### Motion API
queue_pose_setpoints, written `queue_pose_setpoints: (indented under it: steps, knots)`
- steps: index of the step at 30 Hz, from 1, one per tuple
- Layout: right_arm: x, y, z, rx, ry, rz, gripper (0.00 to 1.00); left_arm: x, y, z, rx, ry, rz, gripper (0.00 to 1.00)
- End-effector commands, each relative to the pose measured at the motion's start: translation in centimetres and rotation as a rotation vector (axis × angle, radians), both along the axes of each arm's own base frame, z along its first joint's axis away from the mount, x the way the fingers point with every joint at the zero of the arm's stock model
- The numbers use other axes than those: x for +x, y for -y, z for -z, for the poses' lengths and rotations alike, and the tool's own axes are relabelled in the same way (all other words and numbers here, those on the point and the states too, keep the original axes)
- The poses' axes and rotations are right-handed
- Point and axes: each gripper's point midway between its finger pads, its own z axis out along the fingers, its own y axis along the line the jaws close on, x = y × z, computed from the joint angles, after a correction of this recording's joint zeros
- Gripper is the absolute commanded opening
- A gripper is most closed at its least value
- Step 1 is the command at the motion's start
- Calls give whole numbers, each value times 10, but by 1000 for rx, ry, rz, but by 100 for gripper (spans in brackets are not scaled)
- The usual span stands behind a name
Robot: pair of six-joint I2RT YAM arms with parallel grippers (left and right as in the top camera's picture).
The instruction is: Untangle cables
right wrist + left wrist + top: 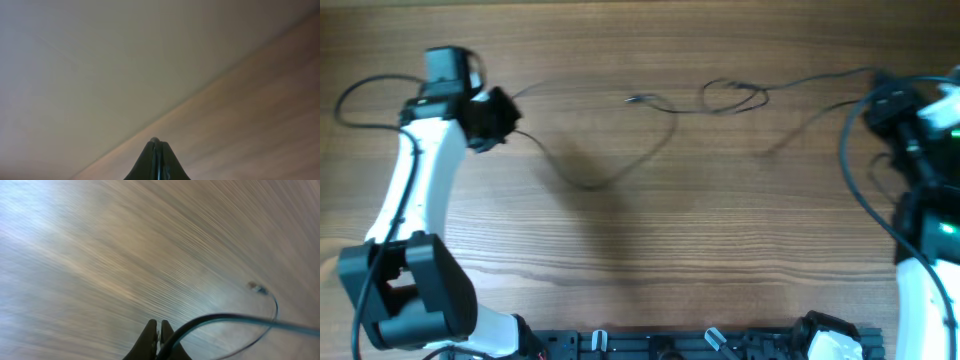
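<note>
Lying strung across the wooden table (640,260), the cables (235,316) run from the left gripper (159,326), clenched on one end, toward the right gripper (155,144), whose fingers are pressed together.

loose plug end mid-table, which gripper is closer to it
Left. The left gripper, jaws shut on a cable, is a short way left of the plug end; the right gripper is much farther, at the right edge of the table.

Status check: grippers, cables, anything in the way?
Left gripper shut on cable. Right gripper shut; second cable runs up toward it, grip unconfirmed. Small loop between them. No obstruction seen.
</note>
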Motion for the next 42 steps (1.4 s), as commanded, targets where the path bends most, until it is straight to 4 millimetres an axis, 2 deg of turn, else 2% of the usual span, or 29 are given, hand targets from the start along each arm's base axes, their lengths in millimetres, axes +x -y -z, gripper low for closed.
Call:
queue_pose_setpoints:
  steps: [1, 4, 7, 11, 14, 21, 27, 31, 35, 39, 42]
  knots:
    - [-17, 44, -56, -241, 56, 180, 5, -11, -45, -3, -27, -15, -170, 4]
    - [-24, 58, -78, -259, 68, 240, 5, -24, -77, 0, -33, -37, -255, 4]
    - [-24, 57, -91, -267, 96, 241, 5, -35, -93, 2, -40, -66, -304, 4]
    - [-20, 59, -100, -279, 133, 246, 5, -47, -104, 5, -49, -98, -340, 4]
    - [-15, 62, -102, -282, 143, 246, 5, -51, -101, 7, -58, -116, -338, 4]
    - [18, 77, -94, -299, 140, 244, 5, -53, -72, 10, -80, -160, -265, 4]
    - [69, 105, -84, -322, 69, 261, 5, -46, -38, 10, -72, -164, -172, 4]
    - [108, 136, -89, -351, 51, 324, 5, -41, -9, 10, -65, -163, -91, 4]
    - [139, 172, -87, -420, 18, 428, 5, -37, 15, 9, -54, -156, -21, 4]
    - [164, 204, -66, -485, -41, 516, 5, -33, 36, 8, -48, -137, 36, 4]
    - [185, 222, -37, -513, -84, 544, 5, -29, 51, 6, -43, -118, 77, 4]
